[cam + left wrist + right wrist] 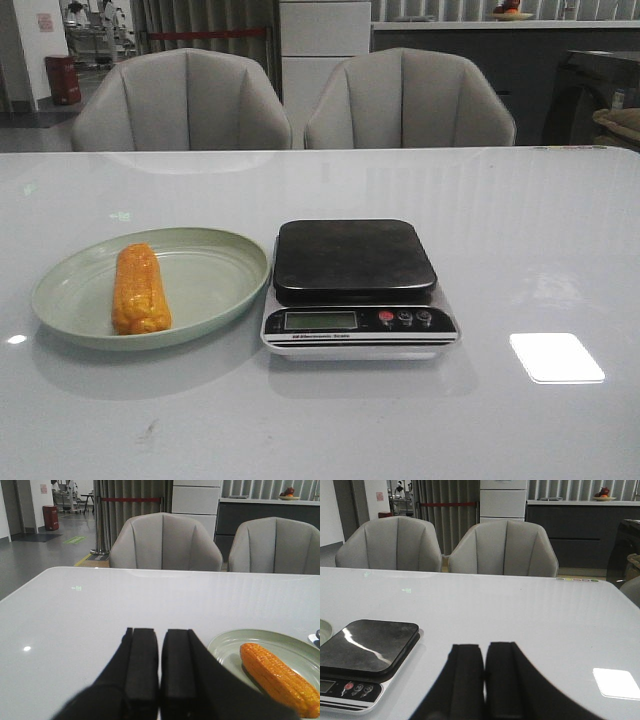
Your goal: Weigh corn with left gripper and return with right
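Observation:
The orange-yellow corn [140, 289] lies lengthwise on the left part of a pale green plate [215, 270], left of a kitchen scale [355, 285] with a black empty pan. The corn also shows in the left wrist view [277, 677], on the plate [230, 645]. My left gripper [160, 632] is partly open and empty, low over the table, to the left of the plate. My right gripper [485, 647] is partly open and empty, to the right of the scale [367, 652]. Neither gripper shows in the front view.
The white glossy table [520, 250] carries a bright light reflection at the front right [556, 357]. Two grey chairs [180, 100] stand behind the far edge. The scale's display and buttons [403, 318] face the front.

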